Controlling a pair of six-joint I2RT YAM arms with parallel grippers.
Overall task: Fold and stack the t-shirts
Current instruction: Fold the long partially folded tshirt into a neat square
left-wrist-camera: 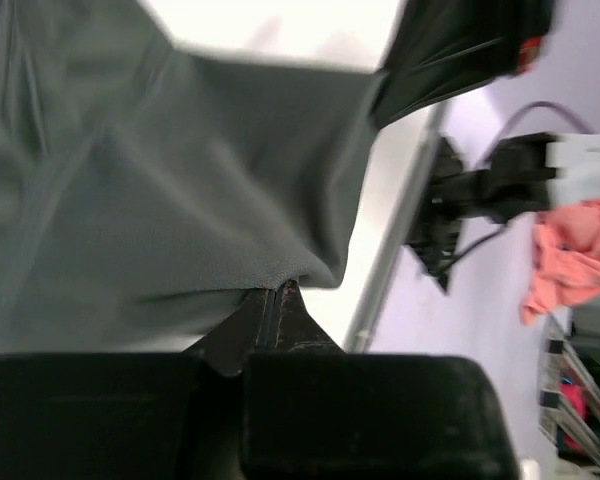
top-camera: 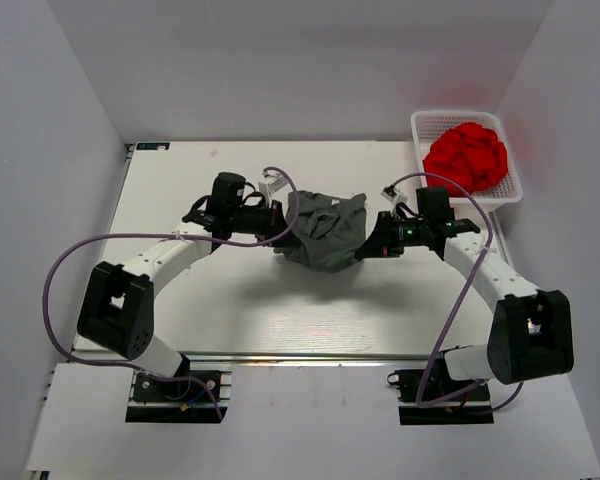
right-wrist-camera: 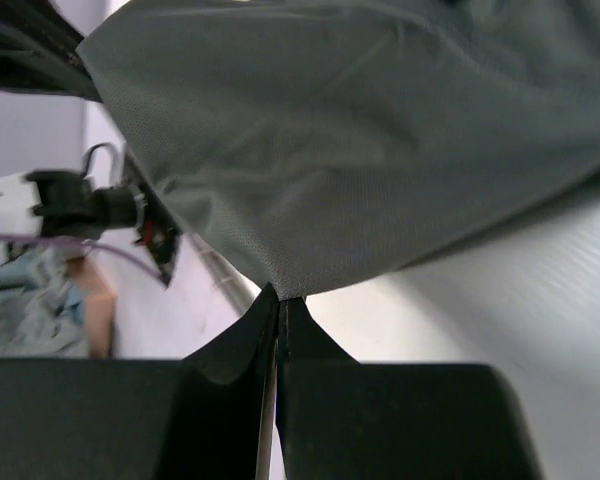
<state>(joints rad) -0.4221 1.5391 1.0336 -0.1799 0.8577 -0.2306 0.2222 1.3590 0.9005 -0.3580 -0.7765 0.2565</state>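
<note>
A dark grey t-shirt (top-camera: 325, 232) hangs bunched above the middle of the white table (top-camera: 230, 300), stretched between both arms. My left gripper (top-camera: 278, 230) is shut on the shirt's left edge. In the left wrist view the cloth (left-wrist-camera: 180, 190) fills the upper left and its hem is pinched between the shut fingertips (left-wrist-camera: 276, 292). My right gripper (top-camera: 363, 250) is shut on the shirt's right edge. The right wrist view shows the grey cloth (right-wrist-camera: 360, 140) drawn to a point at the closed tips (right-wrist-camera: 283, 298). The shirt casts a shadow on the table below.
A white mesh basket (top-camera: 427, 125) holding crumpled red cloth (top-camera: 467, 158) stands at the table's back right corner. White walls close in the back and both sides. Purple cables loop off each arm. The table's metal front rail (top-camera: 300, 355) runs before the arm bases.
</note>
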